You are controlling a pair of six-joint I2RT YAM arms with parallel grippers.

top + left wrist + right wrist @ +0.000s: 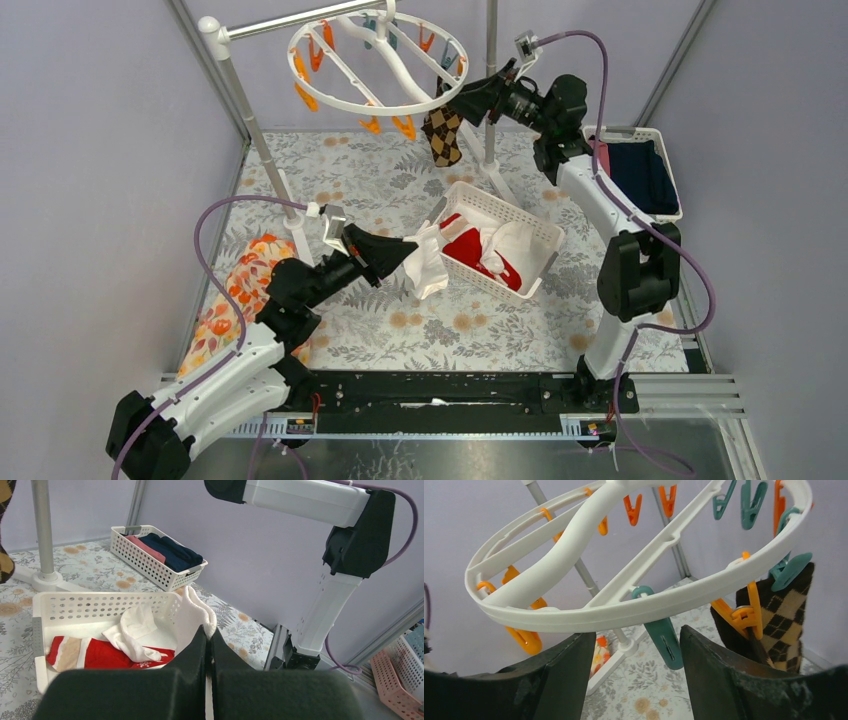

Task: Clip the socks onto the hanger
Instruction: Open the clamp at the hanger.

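Observation:
The round white hanger (330,100) (624,607) hangs from the rail at the back, with orange and teal clothespins around its rim. One brown argyle sock (442,135) (786,615) hangs from its near-right rim, clipped by an orange pin (744,612). My right gripper (462,95) (638,637) stands open just under that rim. A teal clothespin (664,637) hangs in the gap, with nothing gripped. My left gripper (408,252) (209,630) is shut on a whitish sock (428,265) (192,615) at the left edge of the white basket (535,225). Red socks (470,248) (107,655) and another white sock (505,245) lie inside it.
A second slatted basket (668,165) (145,562) with navy and pink folded clothes stands at the right edge. An orange floral cloth (235,290) lies at the left. The stand's poles (255,130) (490,80) rise on both sides of the hanger, their feet on the floral mat.

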